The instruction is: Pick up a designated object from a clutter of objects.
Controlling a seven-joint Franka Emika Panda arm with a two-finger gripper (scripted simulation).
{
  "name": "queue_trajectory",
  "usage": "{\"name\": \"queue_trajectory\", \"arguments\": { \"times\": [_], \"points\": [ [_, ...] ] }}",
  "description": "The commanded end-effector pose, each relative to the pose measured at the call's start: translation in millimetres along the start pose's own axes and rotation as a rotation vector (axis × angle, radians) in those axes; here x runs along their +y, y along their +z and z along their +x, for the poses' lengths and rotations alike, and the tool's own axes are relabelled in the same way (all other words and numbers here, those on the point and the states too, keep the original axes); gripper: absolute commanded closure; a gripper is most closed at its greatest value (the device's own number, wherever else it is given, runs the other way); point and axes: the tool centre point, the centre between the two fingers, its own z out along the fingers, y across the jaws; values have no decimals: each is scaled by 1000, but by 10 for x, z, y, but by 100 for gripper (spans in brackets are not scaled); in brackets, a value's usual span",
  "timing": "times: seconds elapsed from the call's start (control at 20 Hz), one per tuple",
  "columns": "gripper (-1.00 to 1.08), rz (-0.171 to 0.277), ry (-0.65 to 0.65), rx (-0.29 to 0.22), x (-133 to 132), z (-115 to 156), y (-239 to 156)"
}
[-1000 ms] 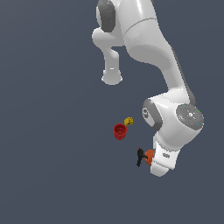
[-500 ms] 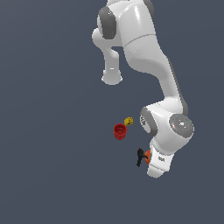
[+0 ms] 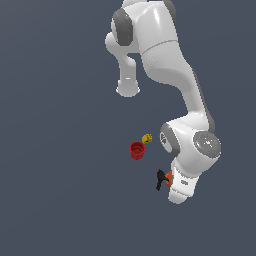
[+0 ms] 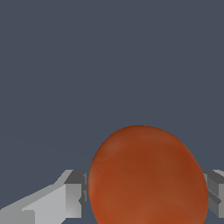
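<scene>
Gripper is straddling the orange ball, fingers on either side; can't tell if they're touching or squeezing. Approach looks done, lift pending; red cup sitting well apart to the exterior view's left.

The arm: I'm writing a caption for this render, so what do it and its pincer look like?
The arm is glossy white with rounded, bulky links and grey caps at the joints, one a round grey disc near the wrist. No cables show. In the wrist view the pincer has blocky light-grey fingers with darker grey inner faces.
</scene>
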Motion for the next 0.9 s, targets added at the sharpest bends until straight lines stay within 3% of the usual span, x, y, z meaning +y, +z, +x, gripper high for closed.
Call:
{"name": "queue_trajectory", "arguments": {
  "times": [0.0,0.45,0.85],
  "points": [
    [108,-1,0,1,0,5,-4],
    [108,0,0,0,-10,-43,-72],
    [108,-1,0,-1,-52,-243,-396]
  ]
}}
